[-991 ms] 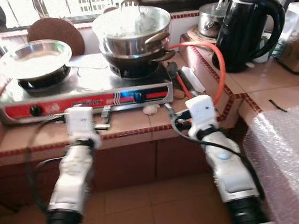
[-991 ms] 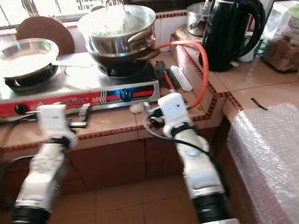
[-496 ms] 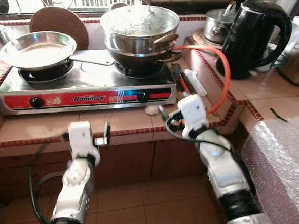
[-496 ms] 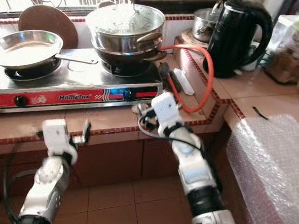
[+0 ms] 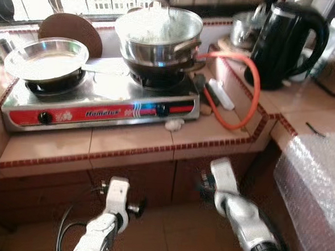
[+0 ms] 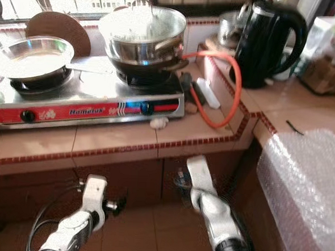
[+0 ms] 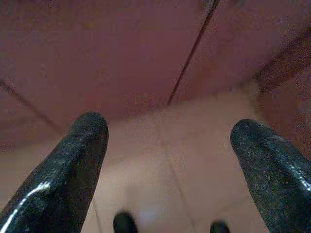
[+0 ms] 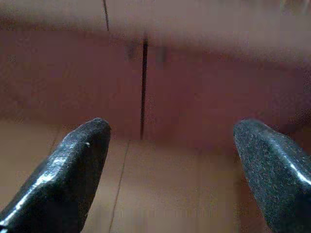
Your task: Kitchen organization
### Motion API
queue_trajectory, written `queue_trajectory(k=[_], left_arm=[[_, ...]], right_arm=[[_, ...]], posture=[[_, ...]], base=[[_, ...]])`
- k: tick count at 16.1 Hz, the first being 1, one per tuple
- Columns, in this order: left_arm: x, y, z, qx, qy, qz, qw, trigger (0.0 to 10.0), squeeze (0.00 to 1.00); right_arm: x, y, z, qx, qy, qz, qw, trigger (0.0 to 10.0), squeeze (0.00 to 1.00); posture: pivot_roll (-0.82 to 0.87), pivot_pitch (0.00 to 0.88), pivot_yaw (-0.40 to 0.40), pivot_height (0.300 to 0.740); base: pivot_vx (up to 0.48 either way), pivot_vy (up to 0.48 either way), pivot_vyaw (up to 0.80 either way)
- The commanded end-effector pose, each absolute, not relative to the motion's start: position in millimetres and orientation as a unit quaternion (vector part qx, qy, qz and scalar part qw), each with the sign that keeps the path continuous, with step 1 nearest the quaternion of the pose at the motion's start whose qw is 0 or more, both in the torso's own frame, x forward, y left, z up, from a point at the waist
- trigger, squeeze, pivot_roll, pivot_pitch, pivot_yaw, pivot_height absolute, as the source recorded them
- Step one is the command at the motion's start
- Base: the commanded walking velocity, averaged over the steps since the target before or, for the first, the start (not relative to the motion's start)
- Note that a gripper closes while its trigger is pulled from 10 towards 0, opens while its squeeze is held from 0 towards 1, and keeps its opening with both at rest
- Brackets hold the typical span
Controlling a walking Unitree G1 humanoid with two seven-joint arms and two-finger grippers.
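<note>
A red-and-steel gas stove [image 5: 100, 107] stands on the tiled counter [image 5: 138, 143]. A shallow steel pan [image 5: 46, 58] rests on its left burner and a lidded steel pot [image 5: 159, 34] on its right one. A black kettle [image 5: 286, 42] stands at the back right. Both arms hang below the counter's front edge, before its dark red tiled face. My left gripper [image 7: 167, 131] is open and holds nothing, with floor tiles beyond it. My right gripper [image 8: 170, 131] is also open and empty, facing the counter front.
An orange hose [image 5: 246, 96] loops from the stove across the counter's right side, beside a white stick-shaped object [image 5: 221, 94]. A small pale lump [image 5: 173, 124] lies before the stove. A bubble-wrapped bulk [image 5: 317, 186] stands at the right. A round brown board [image 5: 71, 28] leans behind the pan.
Both arms have dropped from the counter's edge to below it, in front of the tiled face. The camera has shifted slightly.
</note>
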State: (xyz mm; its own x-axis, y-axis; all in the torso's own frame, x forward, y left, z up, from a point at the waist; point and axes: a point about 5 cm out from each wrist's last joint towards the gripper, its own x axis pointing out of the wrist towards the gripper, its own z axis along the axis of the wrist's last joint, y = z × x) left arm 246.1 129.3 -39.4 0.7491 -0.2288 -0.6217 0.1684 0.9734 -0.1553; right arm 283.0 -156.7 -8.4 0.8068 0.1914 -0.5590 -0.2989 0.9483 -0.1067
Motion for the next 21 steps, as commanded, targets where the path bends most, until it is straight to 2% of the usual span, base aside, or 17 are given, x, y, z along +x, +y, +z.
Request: queue_trajectory(k=[1,3,4,5,9,13,16,21], left_arm=[[249,133,-39,-0.037,0.343,-0.107,0.932,10.0,0.0],[234,140,-55,0.001,0.391,-0.108,0.914,10.0,0.0],[231,142,-57,0.002,0.399,-0.105,0.911,10.0,0.0],[216,150,-67,0.023,0.429,-0.104,0.897,10.0,0.0],[196,158,-79,0.026,0.456,-0.102,0.884,10.0,0.0],[196,156,-79,0.045,0.454,-0.117,0.882,10.0,0.0],[194,156,-80,0.05,0.455,-0.122,0.88,10.0,0.0],[193,155,-81,0.055,0.458,-0.131,0.878,10.0,0.0]], right_arm=[[276,-155,-17,-0.091,0.301,0.126,0.941,10.0,0.0],[251,-156,-42,-0.083,0.364,0.12,0.92,10.0,0.0],[248,-154,-44,-0.089,0.37,0.125,0.916,10.0,0.0],[235,-147,-55,-0.111,0.395,0.152,0.899,10.0,0.0],[229,-142,-61,-0.133,0.416,0.185,0.88,10.0,0.0],[226,-142,-63,-0.136,0.421,0.191,0.876,10.0,0.0],[225,-139,-64,-0.143,0.422,0.201,0.872,10.0,0.0],[223,-139,-65,-0.137,0.428,0.197,0.871,10.0,0.0]], posture=[[-0.2,0.004,0.073,0.74],[-0.22,0.01,0.088,0.74],[-0.22,0.01,0.088,0.74],[-0.23,0.014,0.095,0.74],[-0.24,0.029,0.104,0.74],[-0.24,0.034,0.109,0.74],[-0.25,0.036,0.119,0.74],[-0.26,0.041,0.136,0.74]], base=[[0.0,0.0,0.0],[0.0,0.0,0.0],[0.0,0.0,0.0],[0.0,0.0,0.0],[0.0,0.0,0.0],[0.0,0.0,0.0],[0.0,0.0,0.69],[0.0,0.0,0.0]])
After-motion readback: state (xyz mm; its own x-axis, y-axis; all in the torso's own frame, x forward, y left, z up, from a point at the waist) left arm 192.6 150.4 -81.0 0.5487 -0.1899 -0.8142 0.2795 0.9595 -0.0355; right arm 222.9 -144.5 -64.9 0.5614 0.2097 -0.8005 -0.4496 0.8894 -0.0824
